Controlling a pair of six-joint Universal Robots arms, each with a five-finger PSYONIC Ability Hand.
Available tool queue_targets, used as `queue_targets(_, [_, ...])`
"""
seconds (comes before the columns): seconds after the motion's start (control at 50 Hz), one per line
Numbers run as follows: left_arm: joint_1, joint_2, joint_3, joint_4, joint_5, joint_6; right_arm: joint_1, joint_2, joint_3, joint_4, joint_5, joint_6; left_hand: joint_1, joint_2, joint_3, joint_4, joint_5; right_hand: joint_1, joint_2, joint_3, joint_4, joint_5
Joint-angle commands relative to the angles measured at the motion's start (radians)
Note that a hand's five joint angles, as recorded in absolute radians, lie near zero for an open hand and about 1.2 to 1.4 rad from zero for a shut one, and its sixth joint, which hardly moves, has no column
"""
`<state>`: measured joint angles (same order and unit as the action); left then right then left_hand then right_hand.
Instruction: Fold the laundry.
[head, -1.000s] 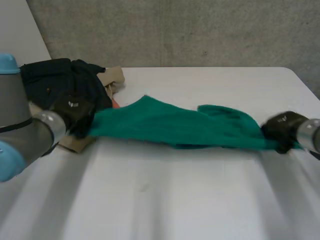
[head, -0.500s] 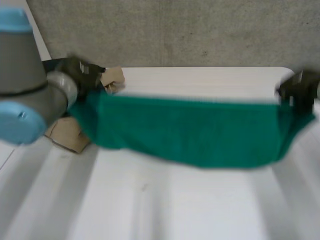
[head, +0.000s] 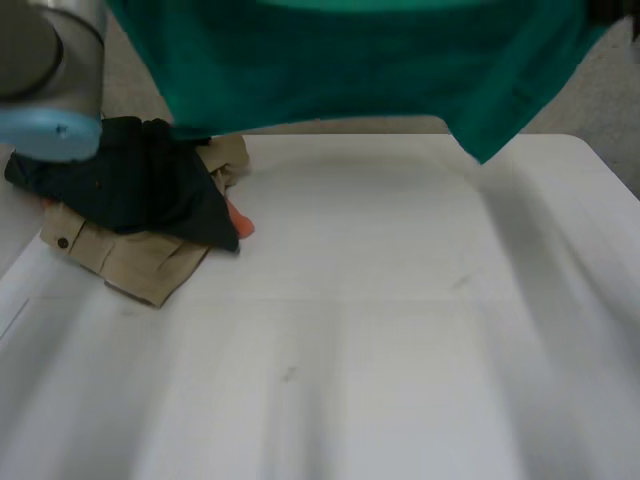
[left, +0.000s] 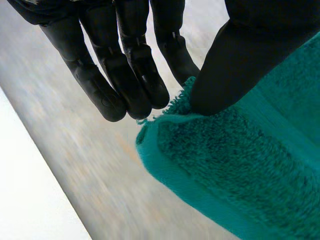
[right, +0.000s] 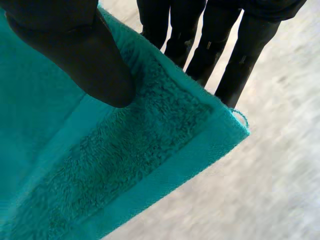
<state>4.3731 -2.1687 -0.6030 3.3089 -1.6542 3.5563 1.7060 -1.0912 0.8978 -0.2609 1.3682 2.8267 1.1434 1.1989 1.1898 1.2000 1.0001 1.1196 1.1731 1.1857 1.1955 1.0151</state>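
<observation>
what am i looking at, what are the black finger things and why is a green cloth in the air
This is a robot with two arms at a white table, set to fold laundry. The wide picture comes from a camera between and behind the arms, looking down. The other two come from cameras on the wrists, looking along each black hand. The left hand pinches one corner of a green towel between thumb and fingers; the right hand pinches another corner likewise. The towel hangs spread between them, above the table. On the table by the left arm lies a pile: a dark garment on a tan garment, with something orange peeking out.
</observation>
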Motion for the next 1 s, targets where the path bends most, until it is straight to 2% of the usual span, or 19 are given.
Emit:
queue_targets(0.02, [0.016, -0.049, -0.239, -0.006, 0.034, -0.016, -0.012, 0.068, 0.114, 0.08, -0.031, -0.049, 0.253, 0.197, 0.207, 0.196, 0.222, 0.277, 0.223, 0.211, 0.201, 0.207])
queue_targets(0.14, [-0.021, -0.085, -0.461, -0.015, 0.067, 0.007, -0.039, 0.151, 0.259, 0.163, -0.061, -0.18, 0.253, 0.197, 0.207, 0.196, 0.222, 0.277, 0.223, 0.211, 0.201, 0.207])
queue_targets(0.24, [-0.043, -0.054, -0.615, -0.063, 0.06, 0.09, -0.075, 0.148, 0.354, 0.285, -0.066, -0.302, 0.253, 0.197, 0.207, 0.196, 0.222, 0.277, 0.223, 0.211, 0.201, 0.207])
queue_targets(0.32, [-0.044, 0.016, -0.75, -0.158, 0.042, 0.165, -0.117, 0.093, 0.406, 0.458, -0.061, -0.397, 0.253, 0.197, 0.207, 0.196, 0.222, 0.277, 0.223, 0.211, 0.201, 0.207])
queue_targets(0.4, [-0.046, 0.145, -0.914, -0.305, 0.016, 0.231, -0.184, -0.021, 0.46, 0.797, -0.064, -0.593, 0.253, 0.197, 0.207, 0.196, 0.222, 0.277, 0.223, 0.211, 0.201, 0.207])
queue_targets(0.48, [-0.072, 0.24, -1.001, -0.454, -0.031, 0.263, -0.238, -0.094, 0.506, 1.041, -0.067, -0.783, 0.253, 0.197, 0.207, 0.196, 0.222, 0.277, 0.223, 0.211, 0.201, 0.207])
queue_targets(0.52, [-0.084, 0.266, -1.02, -0.509, -0.044, 0.268, -0.255, -0.11, 0.512, 1.092, -0.072, -0.849, 0.253, 0.197, 0.207, 0.196, 0.222, 0.277, 0.223, 0.211, 0.201, 0.207])
queue_targets(0.58, [-0.096, 0.29, -1.035, -0.595, -0.045, 0.271, -0.275, -0.108, 0.513, 1.092, -0.08, -0.934, 0.253, 0.197, 0.207, 0.196, 0.222, 0.277, 0.223, 0.211, 0.201, 0.207])
queue_targets(0.68, [-0.106, 0.279, -0.994, -0.629, -0.022, 0.276, -0.273, -0.049, 0.46, 1.031, -0.08, -0.915, 0.253, 0.197, 0.207, 0.196, 0.222, 0.277, 0.223, 0.211, 0.201, 0.207])
queue_targets(0.76, [-0.103, 0.224, -0.861, -0.583, -0.024, 0.266, -0.241, 0.019, 0.382, 0.932, -0.089, -0.814, 0.253, 0.197, 0.207, 0.196, 0.222, 0.277, 0.223, 0.211, 0.201, 0.207])
queue_targets(0.86, [-0.101, 0.062, -0.599, -0.508, -0.047, 0.248, -0.204, 0.115, 0.27, 0.746, -0.098, -0.64, 0.253, 0.197, 0.207, 0.196, 0.222, 0.277, 0.223, 0.211, 0.201, 0.207])
queue_targets(1.0, [-0.107, -0.157, -0.287, -0.499, -0.084, 0.223, -0.164, 0.224, 0.167, 0.536, -0.087, -0.53, 0.253, 0.197, 0.207, 0.196, 0.222, 0.277, 0.223, 0.211, 0.201, 0.207])
